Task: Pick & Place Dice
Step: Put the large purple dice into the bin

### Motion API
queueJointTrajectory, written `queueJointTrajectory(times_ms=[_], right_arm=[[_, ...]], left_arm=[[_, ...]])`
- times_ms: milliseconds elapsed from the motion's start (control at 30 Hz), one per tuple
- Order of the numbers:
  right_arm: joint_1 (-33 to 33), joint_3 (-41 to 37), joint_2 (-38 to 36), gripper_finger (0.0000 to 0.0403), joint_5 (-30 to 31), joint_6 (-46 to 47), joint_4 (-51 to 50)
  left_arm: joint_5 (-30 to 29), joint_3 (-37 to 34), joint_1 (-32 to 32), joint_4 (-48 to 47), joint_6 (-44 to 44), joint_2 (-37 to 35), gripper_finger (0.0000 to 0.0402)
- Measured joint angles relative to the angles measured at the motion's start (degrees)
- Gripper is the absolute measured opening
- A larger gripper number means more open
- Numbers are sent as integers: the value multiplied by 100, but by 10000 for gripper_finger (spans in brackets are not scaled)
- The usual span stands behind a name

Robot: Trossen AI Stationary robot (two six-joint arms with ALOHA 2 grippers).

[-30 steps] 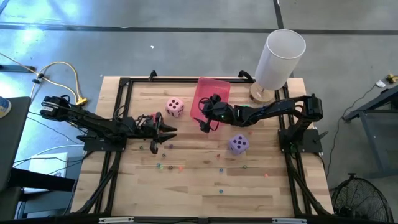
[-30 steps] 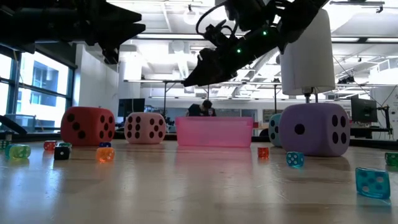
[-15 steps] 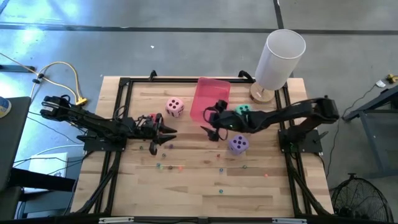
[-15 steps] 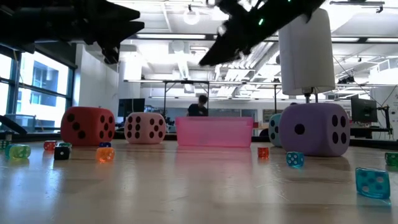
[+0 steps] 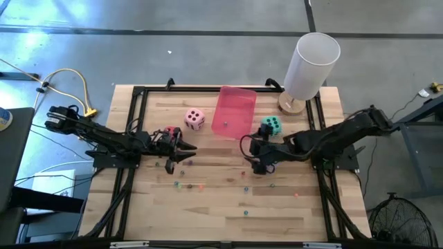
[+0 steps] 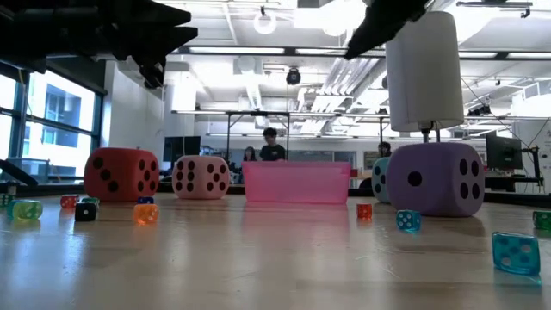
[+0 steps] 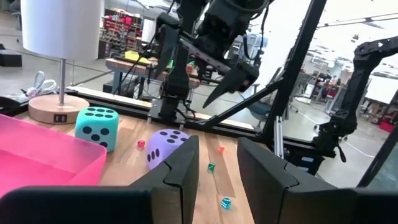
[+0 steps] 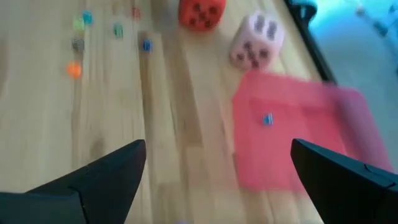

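Observation:
Three large dice show in the high view: the pink die (image 5: 194, 119), the teal die (image 5: 270, 126) beside the pink tray (image 5: 234, 104), and a sliver of the red die (image 5: 169, 129) under my left arm. The low view shows all of them resting flat on the table, with the red die (image 6: 121, 174) at left and the purple die (image 6: 435, 179) at right. My right gripper (image 5: 255, 158) hangs open, high above the purple die (image 7: 168, 146), and hides it in the high view. My left gripper (image 5: 181, 152) hovers level beside the red die, fingers (image 7: 186, 168) apart with nothing between them.
Tiny coloured dice (image 5: 201, 185) lie scattered over the near half of the table. One tiny blue die (image 8: 267, 119) lies in the tray. A white lamp (image 5: 313, 66) stands at the far right corner. A black frame (image 5: 138, 93) rims the table. People stand in the room behind.
My right gripper has swung from over the tray's near end toward the table's right and near side, rising and tipping as it went, and now stands above the purple die. It has stayed open. The teal die, covered by the arm before, now shows.

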Motion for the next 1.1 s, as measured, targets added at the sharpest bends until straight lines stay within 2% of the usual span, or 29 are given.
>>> queueJointTrajectory(times_ms=[100, 233, 333, 500, 867, 1100], right_arm=[[99, 323, -1, 393, -446, 183, -703], [204, 417, -17, 393, -1315, -268, -1273], [282, 417, -58, 393, -1617, -349, -1697], [336, 417, -50, 393, -1626, 306, -1934], [657, 419, -50, 393, -1741, 416, -2101], [676, 419, -50, 393, -1331, 580, -2487]], left_arm=[[-2, 0, -11, 0, 0, 0, 107], [-2, 0, -24, 0, 0, 0, 107], [-4, 0, -24, 0, 0, 0, 107], [-4, 0, -22, 2, 2, 0, 107], [-15, 0, -22, 4, 4, 2, 107], [-24, 0, -22, 7, 7, 2, 107]])
